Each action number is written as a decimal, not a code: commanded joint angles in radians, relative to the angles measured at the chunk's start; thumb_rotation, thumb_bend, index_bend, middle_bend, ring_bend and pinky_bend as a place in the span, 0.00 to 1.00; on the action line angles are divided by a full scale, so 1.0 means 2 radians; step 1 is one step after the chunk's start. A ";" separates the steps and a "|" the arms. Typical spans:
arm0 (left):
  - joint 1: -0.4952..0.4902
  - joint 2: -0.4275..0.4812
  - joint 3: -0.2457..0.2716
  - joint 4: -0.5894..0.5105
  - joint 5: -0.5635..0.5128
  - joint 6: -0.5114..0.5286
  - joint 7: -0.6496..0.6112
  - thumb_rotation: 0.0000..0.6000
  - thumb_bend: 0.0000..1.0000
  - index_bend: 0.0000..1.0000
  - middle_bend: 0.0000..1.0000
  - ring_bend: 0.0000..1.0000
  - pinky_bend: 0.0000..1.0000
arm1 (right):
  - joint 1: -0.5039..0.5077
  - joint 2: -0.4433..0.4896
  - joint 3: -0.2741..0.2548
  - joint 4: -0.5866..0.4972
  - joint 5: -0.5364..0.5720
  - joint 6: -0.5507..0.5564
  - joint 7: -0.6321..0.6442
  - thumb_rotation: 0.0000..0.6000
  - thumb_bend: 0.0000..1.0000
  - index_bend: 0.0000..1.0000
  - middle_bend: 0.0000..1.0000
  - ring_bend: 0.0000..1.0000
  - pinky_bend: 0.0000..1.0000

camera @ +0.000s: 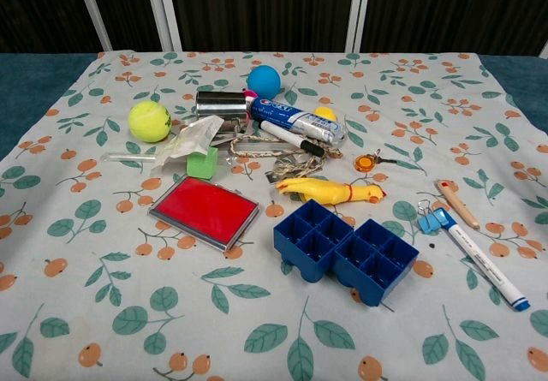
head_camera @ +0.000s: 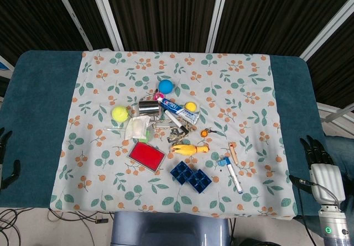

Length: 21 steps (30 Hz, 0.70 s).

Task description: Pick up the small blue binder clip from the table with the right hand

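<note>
Small blue metal binder clip [camera: 432, 221] lies lower right on the desk, touching a white marker [camera: 479, 261].
Light, stiff, slippery: pinch its body; right hand [head_camera: 316, 156] fingers released, left hand's [head_camera: 6, 157] unclear.

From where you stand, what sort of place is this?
Probably a robot test bench: a floral cloth strewn with unrelated small items, such as a tennis ball and blue binder clip, with the right hand waiting alongside.

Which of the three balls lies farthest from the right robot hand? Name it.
The tennis ball, yellow-green, at the pile's left edge. The blue ball and the small yellow ball both lie closer to the right robot hand.
</note>
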 commanded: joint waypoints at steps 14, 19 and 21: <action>0.000 0.000 0.000 0.001 -0.001 -0.001 0.000 1.00 0.50 0.00 0.00 0.06 0.03 | 0.000 0.000 0.001 0.000 0.003 -0.004 0.002 1.00 0.22 0.01 0.00 0.00 0.21; 0.000 0.000 0.000 0.001 -0.001 -0.001 0.000 1.00 0.50 0.00 0.00 0.06 0.03 | 0.002 0.000 0.001 0.002 0.005 -0.009 0.005 1.00 0.22 0.01 0.00 0.00 0.21; 0.000 0.000 0.000 0.001 0.000 -0.001 0.000 1.00 0.50 0.00 0.00 0.06 0.03 | 0.002 0.001 0.000 0.002 0.006 -0.012 0.008 1.00 0.22 0.01 0.00 0.00 0.21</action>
